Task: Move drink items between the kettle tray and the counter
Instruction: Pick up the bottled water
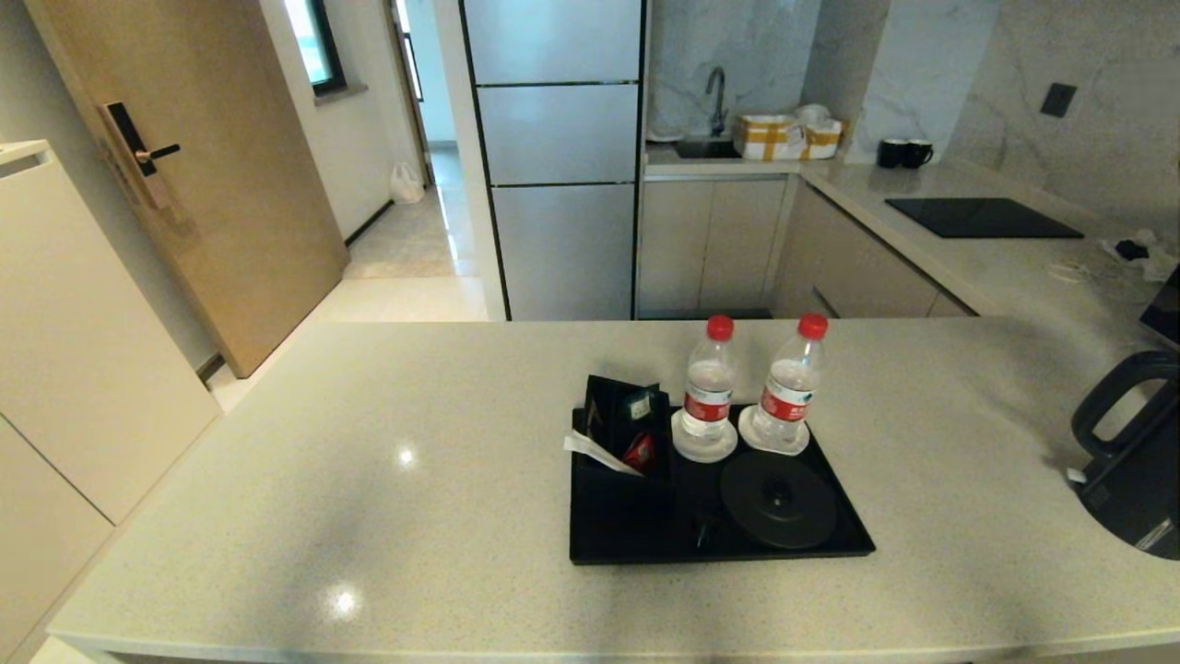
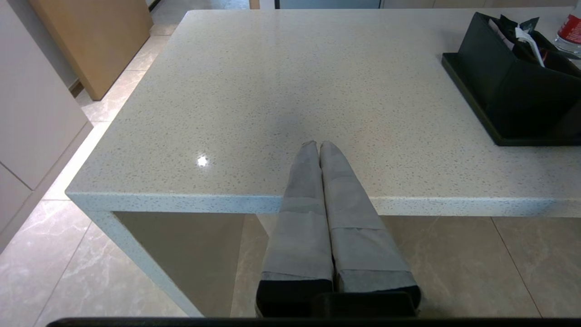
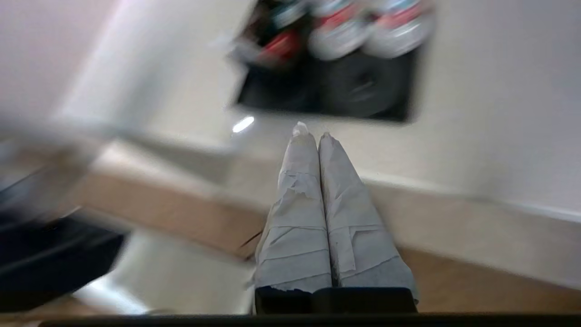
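Note:
The black kettle tray (image 1: 636,539) lies on the pale speckled counter (image 1: 387,461) with its round base disc (image 1: 777,499) bare. Two clear bottles with red caps (image 1: 708,392) (image 1: 789,387) stand on white saucers at the tray's back. The dark grey kettle (image 1: 1138,461) stands on the counter at the far right edge of the head view. My left gripper (image 2: 316,144) is shut and empty over the counter's near edge, left of the tray (image 2: 472,104). My right gripper (image 3: 311,131) is shut and empty, short of the tray (image 3: 404,97). Neither gripper shows in the head view.
A black sachet box (image 1: 622,424) fills the tray's left part. Behind the counter stand a fridge (image 1: 553,157), a sink (image 1: 705,143) and a black hob (image 1: 982,218). A door (image 1: 194,166) and white cabinets (image 1: 64,341) are on the left.

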Robot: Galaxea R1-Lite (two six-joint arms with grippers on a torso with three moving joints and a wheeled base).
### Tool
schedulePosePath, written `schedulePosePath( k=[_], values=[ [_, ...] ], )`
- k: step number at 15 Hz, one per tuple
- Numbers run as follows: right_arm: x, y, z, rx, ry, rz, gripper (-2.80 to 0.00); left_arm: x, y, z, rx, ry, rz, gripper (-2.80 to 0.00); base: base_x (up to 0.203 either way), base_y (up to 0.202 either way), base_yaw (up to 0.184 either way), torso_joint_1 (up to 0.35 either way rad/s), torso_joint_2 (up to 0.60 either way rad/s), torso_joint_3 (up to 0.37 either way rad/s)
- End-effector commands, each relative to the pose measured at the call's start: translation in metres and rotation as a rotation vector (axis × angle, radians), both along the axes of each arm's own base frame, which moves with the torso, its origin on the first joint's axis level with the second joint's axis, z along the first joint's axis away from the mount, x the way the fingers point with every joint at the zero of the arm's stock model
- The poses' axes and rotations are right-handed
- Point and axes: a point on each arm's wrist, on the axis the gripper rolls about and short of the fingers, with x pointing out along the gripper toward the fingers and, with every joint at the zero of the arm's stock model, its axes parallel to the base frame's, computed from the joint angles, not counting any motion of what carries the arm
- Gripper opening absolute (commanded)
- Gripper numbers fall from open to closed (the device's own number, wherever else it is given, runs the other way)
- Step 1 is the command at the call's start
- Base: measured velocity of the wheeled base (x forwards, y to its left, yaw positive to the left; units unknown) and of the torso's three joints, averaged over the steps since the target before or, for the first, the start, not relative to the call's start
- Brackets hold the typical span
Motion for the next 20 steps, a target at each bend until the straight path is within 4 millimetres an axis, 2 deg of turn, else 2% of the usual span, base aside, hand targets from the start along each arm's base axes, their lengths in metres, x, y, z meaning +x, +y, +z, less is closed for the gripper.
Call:
schedulePosePath(
  k=[1,4,8,15,18,20],
  values=[
    [0.032,-0.009,-0.007,0.084,0.130,0.102,-2.80,0.000,0.000,0.000,0.000,0.002,0.000,-2.80,0.000,0.000,0.000,0.000,0.00,0.000],
    [0.066,-0.011,-0.030,0.091,0.206,0.282,-2.80,0.000,0.000,0.000,0.000,0.000,0.000,-2.80,0.000,0.000,0.000,0.000,0.00,0.000],
    [0.115,-0.008,-0.049,0.022,0.232,0.350,-2.80,0.000,0.000,0.000,0.000,0.001,0.000,-2.80,0.000,0.000,0.000,0.000,0.00,0.000],
    [0.199,-0.010,-0.088,-0.032,0.199,0.248,-2.80,0.000,0.000,0.000,0.000,0.002,0.000,-2.80,0.000,0.000,0.000,0.000,0.00,0.000],
    [0.228,-0.008,-0.097,-0.024,0.130,0.171,-2.80,0.000,0.000,0.000,0.000,0.000,0.000,-2.80,0.000,0.000,0.000,0.000,0.00,0.000],
    [0.242,-0.001,-0.109,-0.072,0.089,0.110,-2.80,0.000,0.000,0.000,0.000,0.001,0.000,-2.80,0.000,0.000,0.000,0.000,0.00,0.000]
  ],
)
